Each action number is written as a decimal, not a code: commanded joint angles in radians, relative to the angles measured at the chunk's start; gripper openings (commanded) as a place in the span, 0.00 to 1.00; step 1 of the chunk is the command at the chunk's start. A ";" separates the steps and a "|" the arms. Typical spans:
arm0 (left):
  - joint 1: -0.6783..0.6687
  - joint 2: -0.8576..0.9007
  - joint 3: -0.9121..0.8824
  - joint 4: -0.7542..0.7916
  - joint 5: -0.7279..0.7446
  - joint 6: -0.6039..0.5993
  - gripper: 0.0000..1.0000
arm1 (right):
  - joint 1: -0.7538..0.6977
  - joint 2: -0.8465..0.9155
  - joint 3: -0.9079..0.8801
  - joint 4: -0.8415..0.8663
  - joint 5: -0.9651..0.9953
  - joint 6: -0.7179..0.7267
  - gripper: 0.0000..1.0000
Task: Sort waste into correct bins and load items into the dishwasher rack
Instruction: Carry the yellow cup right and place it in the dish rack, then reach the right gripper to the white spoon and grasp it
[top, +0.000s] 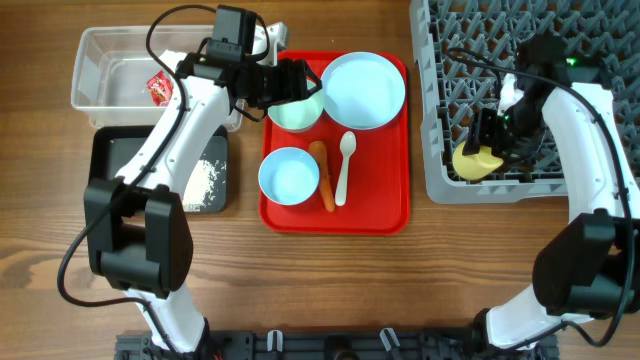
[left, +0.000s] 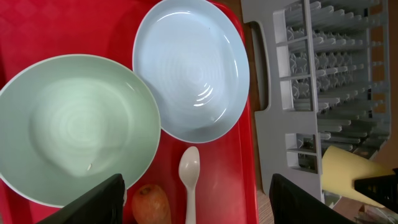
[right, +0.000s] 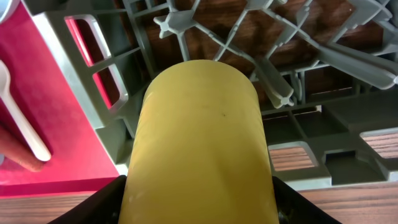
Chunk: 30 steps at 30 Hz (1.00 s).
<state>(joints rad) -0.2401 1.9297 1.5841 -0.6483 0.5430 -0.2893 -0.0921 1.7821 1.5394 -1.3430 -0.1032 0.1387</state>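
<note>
Right fingers (right: 199, 205) clamped on small yellow plastic cup (top: 474, 161) at near-left corner of big grey pegged rack (top: 450, 60); left fingers (left: 193, 199) spread wide (holding nothing) over pale green round bowl (left: 74, 124) on flat red tray (top: 385, 215).

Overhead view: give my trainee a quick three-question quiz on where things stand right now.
1. True or false: the carrot lies on the red tray.
2. The right gripper holds: A) white spoon B) yellow cup C) blue plate
3. Fill in: the red snack wrapper sits in the ____ tub.

Key: 1 true; 2 B, the yellow cup, over the dishwasher rack; 3 clear, the clear tub.
</note>
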 joint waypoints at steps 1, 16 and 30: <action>-0.005 -0.024 0.006 0.000 -0.010 0.024 0.74 | 0.003 0.027 -0.010 0.007 0.018 0.018 0.74; -0.005 -0.024 0.006 0.001 -0.010 0.024 0.75 | 0.003 0.026 0.027 0.029 0.017 0.018 1.00; -0.005 -0.024 0.006 -0.026 -0.010 0.082 0.82 | 0.107 -0.034 0.277 0.045 -0.197 -0.116 1.00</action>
<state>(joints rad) -0.2401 1.9297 1.5841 -0.6575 0.5430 -0.2668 -0.0490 1.7821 1.7882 -1.3304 -0.2020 0.0689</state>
